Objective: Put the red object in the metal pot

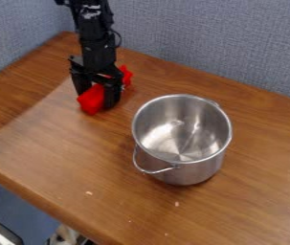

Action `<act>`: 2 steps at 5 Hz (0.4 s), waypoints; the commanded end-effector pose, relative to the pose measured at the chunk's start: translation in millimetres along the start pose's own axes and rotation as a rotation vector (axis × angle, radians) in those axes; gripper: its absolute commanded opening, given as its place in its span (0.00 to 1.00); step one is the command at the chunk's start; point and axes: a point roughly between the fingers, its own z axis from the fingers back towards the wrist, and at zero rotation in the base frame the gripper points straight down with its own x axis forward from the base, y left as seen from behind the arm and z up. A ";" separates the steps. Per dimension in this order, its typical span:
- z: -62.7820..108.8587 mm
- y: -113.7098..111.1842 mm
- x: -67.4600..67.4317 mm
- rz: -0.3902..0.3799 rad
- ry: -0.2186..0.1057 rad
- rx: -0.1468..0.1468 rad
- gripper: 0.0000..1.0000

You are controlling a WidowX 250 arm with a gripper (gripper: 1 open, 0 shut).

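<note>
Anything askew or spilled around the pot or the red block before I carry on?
Nothing stands out: the metal pot sits upright, its wire handle hanging down one side, and the red block lies on the table under the gripper.
</note>
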 end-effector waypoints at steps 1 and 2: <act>20.6 -5.7 2.5 0.000 -0.036 0.020 1.00; 27.1 -9.9 1.4 0.012 -0.036 0.020 1.00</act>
